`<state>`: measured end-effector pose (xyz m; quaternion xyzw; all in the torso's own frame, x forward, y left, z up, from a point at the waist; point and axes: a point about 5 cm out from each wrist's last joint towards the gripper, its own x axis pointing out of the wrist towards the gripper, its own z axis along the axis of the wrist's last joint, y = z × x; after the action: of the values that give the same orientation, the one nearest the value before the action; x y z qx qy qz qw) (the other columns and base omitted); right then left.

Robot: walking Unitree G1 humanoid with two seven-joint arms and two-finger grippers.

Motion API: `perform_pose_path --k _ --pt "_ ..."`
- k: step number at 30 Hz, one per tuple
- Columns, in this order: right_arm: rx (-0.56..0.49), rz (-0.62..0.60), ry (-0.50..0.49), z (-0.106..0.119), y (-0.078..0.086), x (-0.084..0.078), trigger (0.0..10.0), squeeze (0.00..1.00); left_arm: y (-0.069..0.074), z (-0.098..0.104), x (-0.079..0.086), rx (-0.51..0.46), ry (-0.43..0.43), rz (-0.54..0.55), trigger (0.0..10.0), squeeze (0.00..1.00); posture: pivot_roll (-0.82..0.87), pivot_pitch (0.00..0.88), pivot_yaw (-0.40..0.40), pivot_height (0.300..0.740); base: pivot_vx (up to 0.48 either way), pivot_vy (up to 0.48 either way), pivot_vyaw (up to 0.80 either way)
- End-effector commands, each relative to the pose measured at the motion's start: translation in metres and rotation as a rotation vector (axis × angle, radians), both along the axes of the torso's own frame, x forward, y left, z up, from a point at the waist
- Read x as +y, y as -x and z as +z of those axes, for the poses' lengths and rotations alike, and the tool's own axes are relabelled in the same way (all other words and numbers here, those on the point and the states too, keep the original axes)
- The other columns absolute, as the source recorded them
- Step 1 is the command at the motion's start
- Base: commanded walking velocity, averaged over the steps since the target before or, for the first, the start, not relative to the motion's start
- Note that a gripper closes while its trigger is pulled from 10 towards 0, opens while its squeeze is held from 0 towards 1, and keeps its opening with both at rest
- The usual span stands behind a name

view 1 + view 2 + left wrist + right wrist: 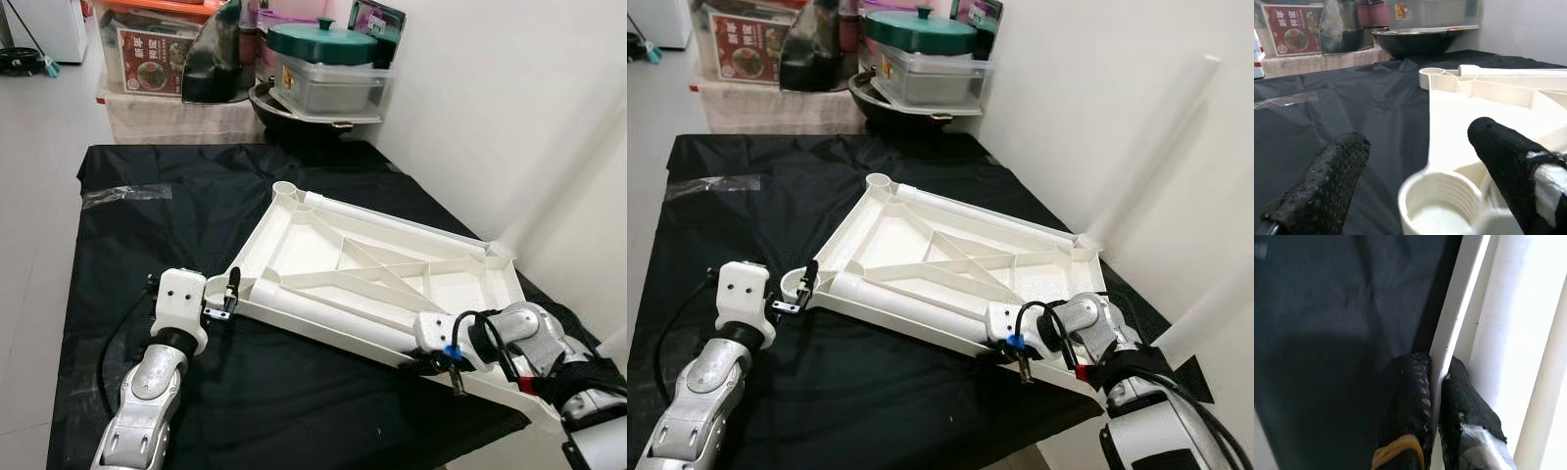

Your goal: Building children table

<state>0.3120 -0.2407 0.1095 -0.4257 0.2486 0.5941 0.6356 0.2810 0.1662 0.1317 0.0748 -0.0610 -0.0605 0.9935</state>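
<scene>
On the black cloth point(127, 255), tabletop point(392, 269) rim partly behind right pincer point(1436, 377).

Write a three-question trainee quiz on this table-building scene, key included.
1. True or false: the right gripper is pinching the rim of the white tabletop.
2. The left gripper has its fingers: A) shut on a pipe, B) open either side of a threaded leg socket, C) resting on the green lid.
3. Which colour is the cloth under the tabletop?

Key: 1 true; 2 B; 3 black.
</scene>
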Motion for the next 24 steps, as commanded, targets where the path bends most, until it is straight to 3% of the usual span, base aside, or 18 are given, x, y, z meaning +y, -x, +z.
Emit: perform_pose_path --k 1,5,21,24 --pt "0.017 0.221 0.133 -0.011 0.010 0.012 0.0 0.00 -0.002 -0.001 -0.002 0.012 -0.019 -0.017 10.0 0.00 0.09 0.000 -0.137 0.740 0.000 0.000 0.00" --pt "-0.060 0.333 0.151 -0.007 0.009 0.020 0.0 0.00 -0.003 -0.001 -0.003 0.012 -0.024 -0.025 10.0 0.00 0.08 0.000 -0.132 0.740 0.000 0.000 0.00" --pt "-0.191 0.477 0.200 0.002 0.005 0.024 0.0 0.00 -0.003 -0.005 -0.004 0.029 -0.030 -0.028 10.0 0.00 0.08 0.000 -0.144 0.740 0.000 0.000 0.00" --pt "-0.329 0.525 0.190 0.012 -0.003 0.032 0.0 0.00 -0.003 -0.007 -0.006 0.036 -0.029 -0.026 10.0 0.00 0.07 0.000 -0.148 0.740 0.000 0.000 0.00"
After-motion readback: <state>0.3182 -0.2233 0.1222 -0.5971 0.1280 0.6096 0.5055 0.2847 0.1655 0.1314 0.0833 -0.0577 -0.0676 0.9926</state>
